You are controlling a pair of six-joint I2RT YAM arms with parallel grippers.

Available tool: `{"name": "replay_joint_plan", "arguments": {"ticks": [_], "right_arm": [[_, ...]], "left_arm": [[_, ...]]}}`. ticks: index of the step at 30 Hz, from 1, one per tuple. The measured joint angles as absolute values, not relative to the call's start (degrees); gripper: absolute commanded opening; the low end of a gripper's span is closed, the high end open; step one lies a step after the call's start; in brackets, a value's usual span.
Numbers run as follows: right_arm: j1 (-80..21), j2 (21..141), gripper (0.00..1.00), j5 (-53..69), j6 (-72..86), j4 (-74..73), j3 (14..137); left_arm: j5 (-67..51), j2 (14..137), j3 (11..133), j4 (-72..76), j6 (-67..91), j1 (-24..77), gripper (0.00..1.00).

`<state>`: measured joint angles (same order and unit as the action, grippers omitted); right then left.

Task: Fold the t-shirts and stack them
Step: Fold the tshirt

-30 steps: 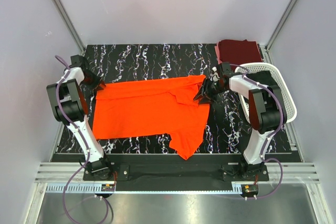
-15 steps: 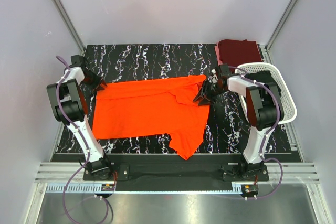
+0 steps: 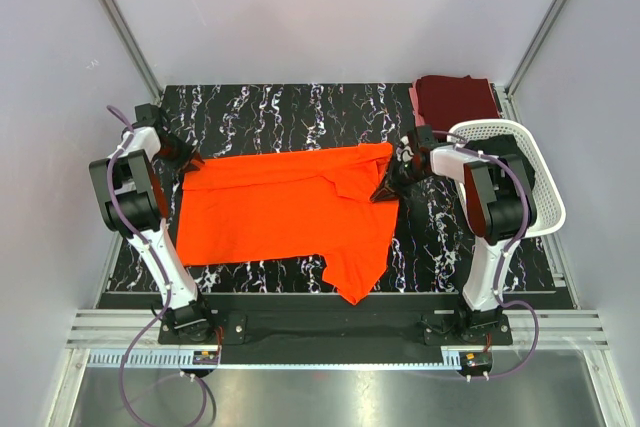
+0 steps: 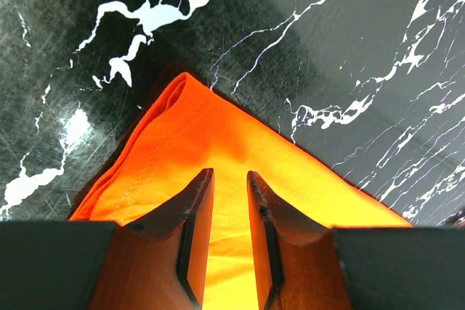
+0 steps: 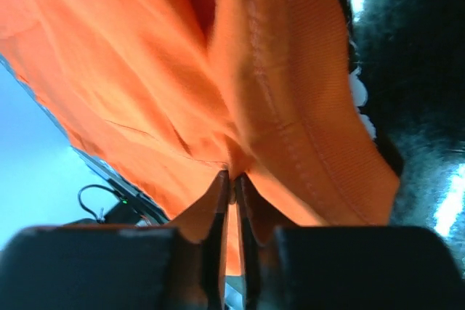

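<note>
The orange t-shirt (image 3: 285,212) lies spread on the black marbled table (image 3: 270,112), one sleeve hanging toward the near edge. My left gripper (image 3: 187,161) sits over its far-left corner (image 4: 218,136); its jaws stand a little apart with cloth showing between them. My right gripper (image 3: 388,185) is shut on a pinched fold of the shirt's right edge (image 5: 290,107). The maroon t-shirt (image 3: 455,99) lies folded at the far right corner. The black t-shirt lies in the white basket.
A white perforated basket (image 3: 543,182) stands at the right edge, partly behind my right arm. Grey walls close in the table on three sides. Bare marbled surface shows beyond the shirt and to its right.
My right gripper has moved down slightly and closed on the shirt's edge. The left arm has not moved.
</note>
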<state>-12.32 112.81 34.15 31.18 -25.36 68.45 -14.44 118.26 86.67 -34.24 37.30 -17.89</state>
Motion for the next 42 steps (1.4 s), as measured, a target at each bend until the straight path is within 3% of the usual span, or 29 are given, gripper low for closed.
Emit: {"name": "replay_joint_plan", "arguments": {"ticks": [11, 22, 24, 28, 29, 30, 32, 33, 37, 42], "right_arm": [[-12.82, 108.55, 0.0, 43.79, 34.92, -29.82, 72.1], [-14.79, 107.31, 0.01, 48.58, 32.8, -33.95, 66.04], [-15.62, 107.31, 0.07, 48.49, 32.91, -33.91, 64.36], [-16.36, 107.35, 0.1, 45.63, 32.36, -33.8, 63.61], [-16.36, 107.5, 0.15, 45.01, 32.01, -33.93, 63.79], [-16.36, 107.87, 0.27, 44.34, 31.59, -34.11, 64.27], [-16.36, 108.57, 0.34, 43.35, 30.7, -34.44, 65.28], [-16.36, 108.64, 0.44, 42.59, 30.17, -34.72, 65.67], [-15.62, 107.87, 0.63, 37.56, 27.83, -37.82, 69.34], [-11.22, 106.98, 0.69, 29.65, 26.65, -39.53, 78.0]], "left_arm": [[-14.44, 118.26, 86.67, -34.39, 37.23, -17.89, 0.31], [-14.41, 118.26, 86.67, -34.37, 36.84, -17.87, 0.31], [-14.41, 118.26, 86.67, -34.39, 36.75, -17.87, 0.31], [-14.41, 118.26, 86.72, -34.46, 36.42, -17.87, 0.32], [-14.44, 118.26, 86.83, -34.52, 36.4, -17.87, 0.32], [-14.44, 118.26, 86.96, -34.59, 36.34, -17.87, 0.33], [-14.44, 118.26, 87.33, -34.61, 35.97, -17.87, 0.34], [-14.44, 118.26, 87.46, -34.61, 35.77, -17.87, 0.35], [-14.37, 118.26, 87.68, -34.61, 34.13, -17.87, 0.43], [-14.31, 118.26, 87.79, -34.52, 31.73, -17.87, 0.56]]}}
